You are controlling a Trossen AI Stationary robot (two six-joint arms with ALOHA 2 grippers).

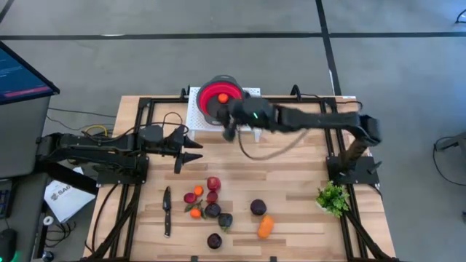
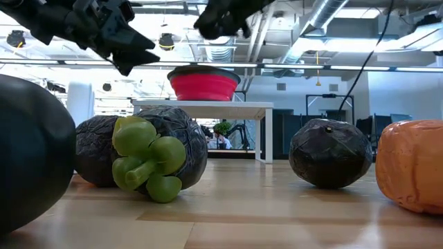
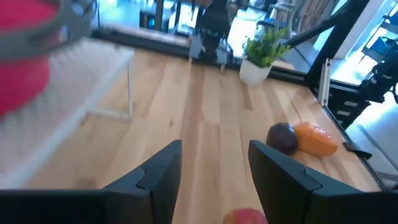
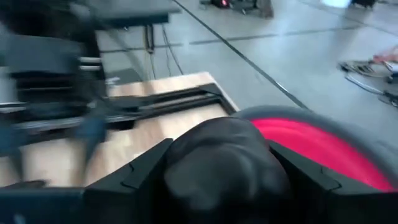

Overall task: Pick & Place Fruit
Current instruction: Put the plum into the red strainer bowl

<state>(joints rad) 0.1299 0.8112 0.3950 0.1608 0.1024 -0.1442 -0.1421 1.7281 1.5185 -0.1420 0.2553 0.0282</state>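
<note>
My right gripper (image 4: 219, 168) hangs just beside the red bowl (image 1: 220, 95), which sits on a white stand (image 1: 195, 109) at the far edge of the wooden table (image 1: 291, 182). Its two fingers are clamped on a dark rounded piece (image 4: 224, 171), probably one of the purple fruits, though it fills the wrist view so closely that I cannot make out its surface. From above, my own arm hides that piece entirely, and only a small orange piece (image 1: 222, 96) shows inside the bowl. My left gripper (image 1: 191, 151) hangs above bare wood, apart from the bowl and from the fruit, with its fingers (image 3: 160, 173) spread and nothing between them. The rest of the fruit lies in a loose cluster on the near half of the table: a red piece (image 1: 213, 183), several dark purple pieces (image 1: 258, 207) and an orange piece (image 1: 266, 227) among them. A slim black knife (image 1: 167, 211) lies just left of the cluster, and a green leafy sprig (image 1: 333, 198) stands well apart on the right. In the low view the nearest fruit is cut off at both edges, and a green lobed piece (image 2: 147, 159) covers part of a dark one behind it.
</note>
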